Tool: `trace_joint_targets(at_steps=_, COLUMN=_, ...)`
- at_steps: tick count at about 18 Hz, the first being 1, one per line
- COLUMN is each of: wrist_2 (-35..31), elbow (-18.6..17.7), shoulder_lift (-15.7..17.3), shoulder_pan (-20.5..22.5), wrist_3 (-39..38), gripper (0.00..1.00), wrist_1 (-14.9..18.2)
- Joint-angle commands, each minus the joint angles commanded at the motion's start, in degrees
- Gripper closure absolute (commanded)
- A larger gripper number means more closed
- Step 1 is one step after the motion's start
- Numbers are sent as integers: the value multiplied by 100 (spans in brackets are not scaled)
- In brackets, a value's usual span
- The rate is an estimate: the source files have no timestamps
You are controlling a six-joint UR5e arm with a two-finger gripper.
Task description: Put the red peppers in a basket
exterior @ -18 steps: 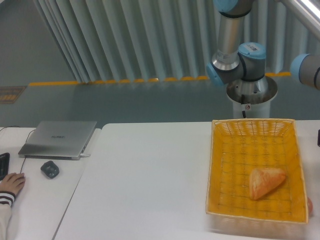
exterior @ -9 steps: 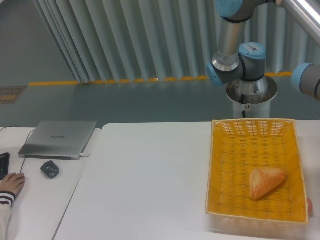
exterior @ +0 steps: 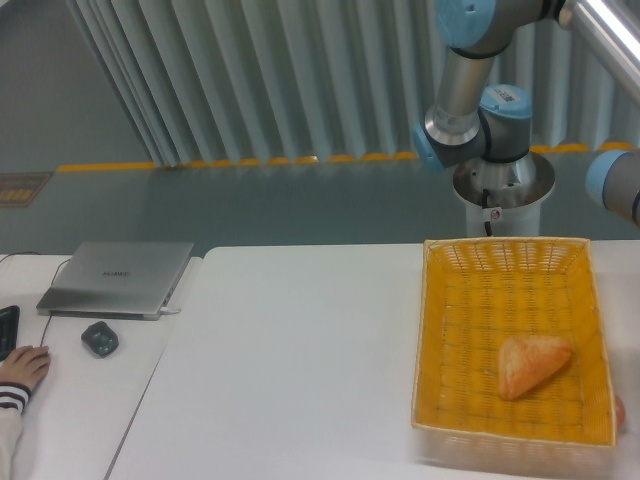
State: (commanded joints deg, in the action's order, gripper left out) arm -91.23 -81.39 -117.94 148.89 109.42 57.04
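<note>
The yellow-orange wicker basket [exterior: 437, 330] lies on the right side of the white table. A tan bread wedge [exterior: 532, 364] rests inside it, toward the near right. Just outside the basket's near right corner a small reddish sliver [exterior: 620, 411] shows at the frame's edge. It looks like the red pepper, mostly cut off from view. Only parts of the arm show: the base column [exterior: 497, 185] behind the basket, a blue joint [exterior: 470, 18] at the top, and another joint [exterior: 615, 180] at the right edge. The gripper is out of frame.
A closed silver laptop [exterior: 118, 277] sits on the side table at left, with a dark mouse [exterior: 99, 338] in front of it. A person's hand [exterior: 22, 368] and a keyboard edge [exterior: 6, 330] are at the far left. A narrow seam separates the two tables.
The arm's upper links and the right-edge joint have drifted down and to the right. A dark piece seen at the right edge one second ago has left the frame.
</note>
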Motion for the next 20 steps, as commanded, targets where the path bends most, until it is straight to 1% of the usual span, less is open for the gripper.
trace_joint_targets(at_steps=8, wrist_2=9, elbow=36, shoulder_lift=-141, shoulder_pan=0, wrist_3=0, gripper=0, wrist_1=-26)
trace_joint_targets(at_steps=9, wrist_2=17, elbow=105, shoulder_lift=-159, shoulder_pan=0, wrist_3=-9, gripper=0, wrist_1=-26)
trace_joint_targets(at_steps=20, wrist_2=18, elbow=282, shoulder_lift=-484, shoulder_pan=-35, wrist_3=0, gripper=0, wrist_1=-61)
